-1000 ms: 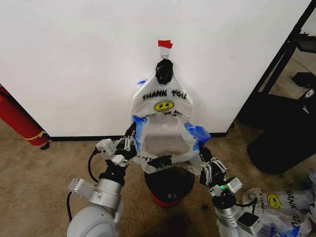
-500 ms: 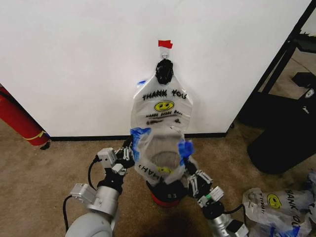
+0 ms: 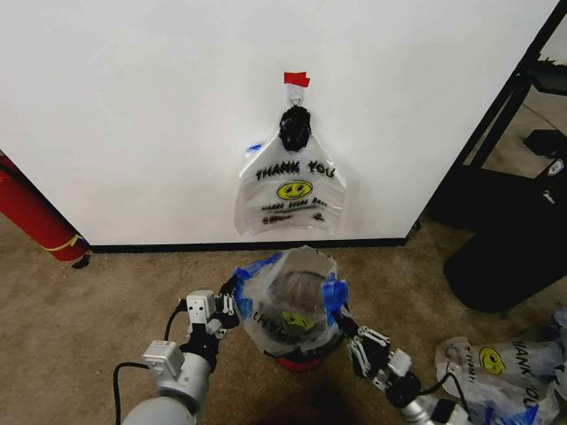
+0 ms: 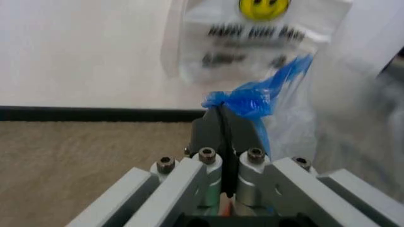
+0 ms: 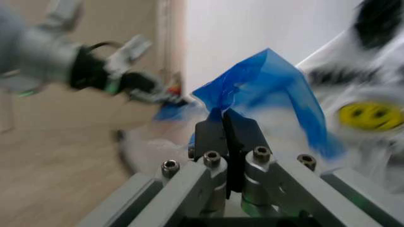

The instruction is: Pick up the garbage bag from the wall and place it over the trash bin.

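Observation:
A translucent garbage bag (image 3: 288,305) with blue handles is stretched open between my two grippers, low over the black trash bin (image 3: 301,354), whose red base peeks out beneath it. My left gripper (image 3: 236,297) is shut on the bag's left blue handle (image 4: 249,101). On the other side, my right gripper (image 3: 340,317) is shut on the right blue handle (image 5: 265,90). Another "THANK YOU" bag (image 3: 291,190) with a yellow smiley hangs from a black hook under a red tape strip (image 3: 296,79) on the white wall (image 3: 133,115).
A red cylinder (image 3: 35,212) leans at the left against the wall. Black furniture (image 3: 514,230) stands at the right. More printed bags (image 3: 496,372) lie on the carpet at the lower right. A black baseboard (image 3: 177,247) runs along the wall's foot.
Both grippers have come down and back from the wall with the open bag. The bag's mouth now sits low over the bin, apart from the bag hanging on the wall.

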Controlling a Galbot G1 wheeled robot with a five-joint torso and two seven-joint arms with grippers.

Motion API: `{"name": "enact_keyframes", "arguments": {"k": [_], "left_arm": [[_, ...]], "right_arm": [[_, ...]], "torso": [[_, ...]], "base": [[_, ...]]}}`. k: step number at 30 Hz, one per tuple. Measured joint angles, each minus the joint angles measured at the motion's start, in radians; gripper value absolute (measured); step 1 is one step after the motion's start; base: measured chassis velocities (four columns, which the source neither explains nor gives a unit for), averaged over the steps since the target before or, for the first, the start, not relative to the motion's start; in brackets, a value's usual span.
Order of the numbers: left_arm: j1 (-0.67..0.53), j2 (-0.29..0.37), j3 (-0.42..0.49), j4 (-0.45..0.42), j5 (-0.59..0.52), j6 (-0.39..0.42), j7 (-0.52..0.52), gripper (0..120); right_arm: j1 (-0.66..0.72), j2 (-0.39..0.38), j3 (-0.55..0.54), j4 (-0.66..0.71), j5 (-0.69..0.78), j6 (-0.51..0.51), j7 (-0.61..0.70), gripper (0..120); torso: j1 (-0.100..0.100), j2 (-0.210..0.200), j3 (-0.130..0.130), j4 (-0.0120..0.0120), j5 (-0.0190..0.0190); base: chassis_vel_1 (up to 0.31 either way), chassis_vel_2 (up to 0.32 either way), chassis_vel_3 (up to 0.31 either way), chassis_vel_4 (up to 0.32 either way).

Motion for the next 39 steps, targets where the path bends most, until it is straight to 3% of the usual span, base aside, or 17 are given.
{"name": "enact_keyframes", "arguments": {"k": [16,28,39], "left_arm": [[0.040,-0.016,0.060,0.158,0.164,0.008,-0.016,0],[0.002,-0.038,0.113,0.275,0.246,0.004,0.008,0],[-0.050,-0.030,0.155,0.339,0.292,0.003,0.029,0]], "right_arm": [[0.068,-0.007,0.035,-0.285,0.077,-0.009,-0.235,0],[0.139,0.026,-0.001,-0.494,0.179,0.067,-0.225,0],[0.186,0.082,-0.075,-0.601,0.292,0.055,-0.187,0]], "torso": [[0.000,0.000,0.000,0.0002,0.0000],[0.000,0.000,0.000,0.0001,-0.0001],[0.000,0.000,0.000,0.0002,-0.0001]], "base": [[0.000,0.000,0.000,0.000],[0.000,0.000,0.000,0.000],[0.000,0.000,0.000,0.000]]}}
